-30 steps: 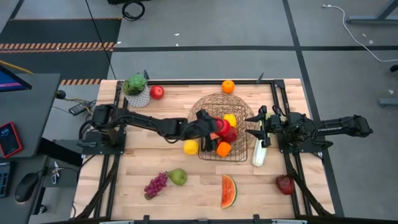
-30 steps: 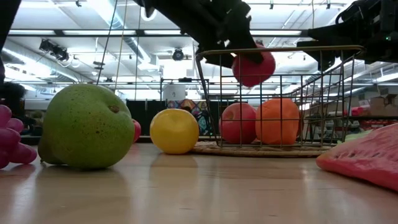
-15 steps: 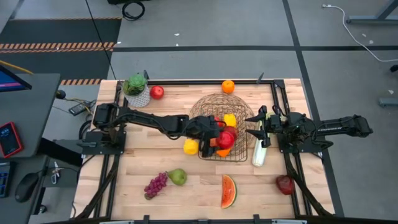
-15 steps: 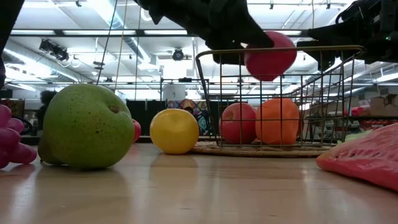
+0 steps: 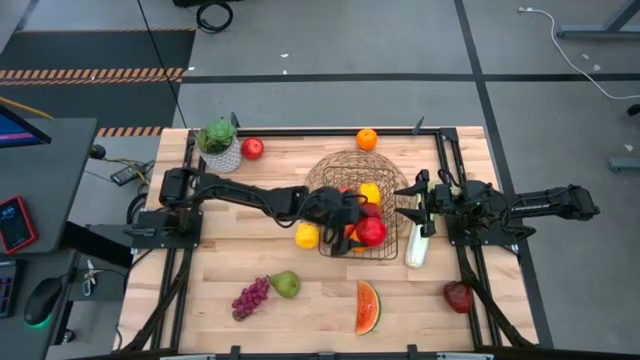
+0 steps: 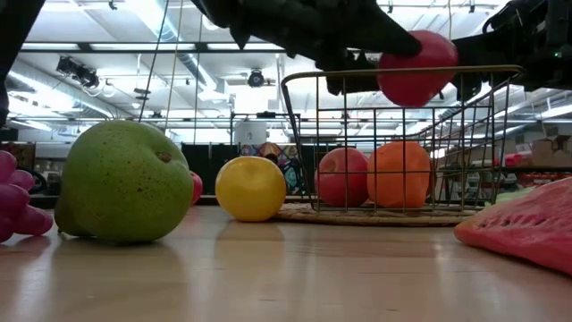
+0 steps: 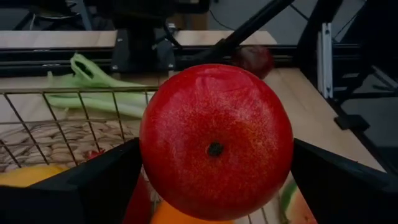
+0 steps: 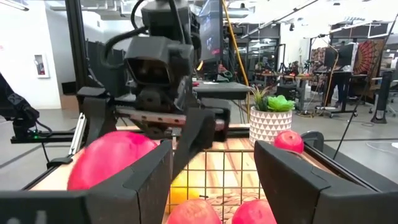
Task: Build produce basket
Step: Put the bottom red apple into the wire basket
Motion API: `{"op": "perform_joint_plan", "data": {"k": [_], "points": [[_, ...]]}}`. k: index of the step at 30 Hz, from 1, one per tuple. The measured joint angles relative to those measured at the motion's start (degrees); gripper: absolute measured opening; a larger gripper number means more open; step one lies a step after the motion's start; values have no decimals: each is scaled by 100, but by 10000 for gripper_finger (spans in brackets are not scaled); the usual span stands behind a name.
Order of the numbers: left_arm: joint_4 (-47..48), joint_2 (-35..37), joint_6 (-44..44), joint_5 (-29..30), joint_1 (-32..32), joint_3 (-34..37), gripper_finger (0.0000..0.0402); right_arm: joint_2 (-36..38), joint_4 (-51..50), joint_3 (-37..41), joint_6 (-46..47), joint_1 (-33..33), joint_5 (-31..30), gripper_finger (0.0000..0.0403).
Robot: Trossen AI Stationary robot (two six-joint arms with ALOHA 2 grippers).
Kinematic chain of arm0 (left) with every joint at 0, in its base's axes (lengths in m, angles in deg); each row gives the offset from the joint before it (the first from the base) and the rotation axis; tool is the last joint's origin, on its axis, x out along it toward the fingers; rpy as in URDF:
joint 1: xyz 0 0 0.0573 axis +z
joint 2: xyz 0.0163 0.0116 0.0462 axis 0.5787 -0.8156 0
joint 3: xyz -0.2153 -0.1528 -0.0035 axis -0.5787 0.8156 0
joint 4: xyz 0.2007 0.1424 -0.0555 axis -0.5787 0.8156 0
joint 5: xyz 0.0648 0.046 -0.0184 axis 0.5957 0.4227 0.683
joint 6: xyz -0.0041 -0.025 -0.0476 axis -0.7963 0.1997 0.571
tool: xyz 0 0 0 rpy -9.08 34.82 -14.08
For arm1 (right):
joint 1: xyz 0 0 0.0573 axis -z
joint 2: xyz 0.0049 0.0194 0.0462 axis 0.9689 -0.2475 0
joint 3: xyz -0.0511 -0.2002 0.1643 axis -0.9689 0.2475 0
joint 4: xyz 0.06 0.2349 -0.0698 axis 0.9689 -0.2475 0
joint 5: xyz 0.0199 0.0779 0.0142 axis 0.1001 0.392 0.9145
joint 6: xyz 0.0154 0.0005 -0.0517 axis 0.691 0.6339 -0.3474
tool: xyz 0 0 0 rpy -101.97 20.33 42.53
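My left gripper [image 5: 358,226] holds a red apple [image 5: 371,232] over the near part of the wire basket [image 5: 337,172]. The low view shows the apple [image 6: 416,67] level with the basket's rim [image 6: 402,70]. In the basket lie a red apple [image 6: 344,176], an orange [image 6: 398,174] and a yellow piece [image 5: 370,191]. My right gripper [image 5: 416,205] is open beside the basket's right rim, above the celery [image 5: 415,248]. On the table rest a yellow fruit [image 5: 307,236], a pear [image 5: 287,284], grapes [image 5: 250,297], a watermelon slice [image 5: 368,307], a dark red apple [image 5: 458,296], an orange [image 5: 367,138] and a red apple [image 5: 252,148]. My left gripper pinches the red apple by two opposite sides [image 7: 152,155] between its two fingers [image 7: 99,186]. The fingers come roughly level from the table's left. The apple's dimpled end [image 7: 216,149] faces back toward the wrist. The apple is lifted clear, at the height of the basket's rim.
A leafy plant in a white pot [image 5: 218,140] stands at the far left corner, next to the red apple. Black rails [image 5: 445,170] run along the table's left and right sides. Bare wood shows between the basket and the near fruit.
My left gripper has carried the red apple toward the table's right and near edges, over the basket, keeping its hold. The fruit in the basket has stayed put.
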Motion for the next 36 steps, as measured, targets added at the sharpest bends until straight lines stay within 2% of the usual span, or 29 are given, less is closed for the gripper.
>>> {"op": "perform_joint_plan", "data": {"k": [6,12,36], "points": [[73,-354,298,-452,-6,-354,396,-8,20,0,0,0,0,231],[524,-670,404,-502,8,-749,396,-10,25,2,2,0,0,231],[667,-713,452,-573,165,-780,396,-12,59,0,1,0,0,231]]}}
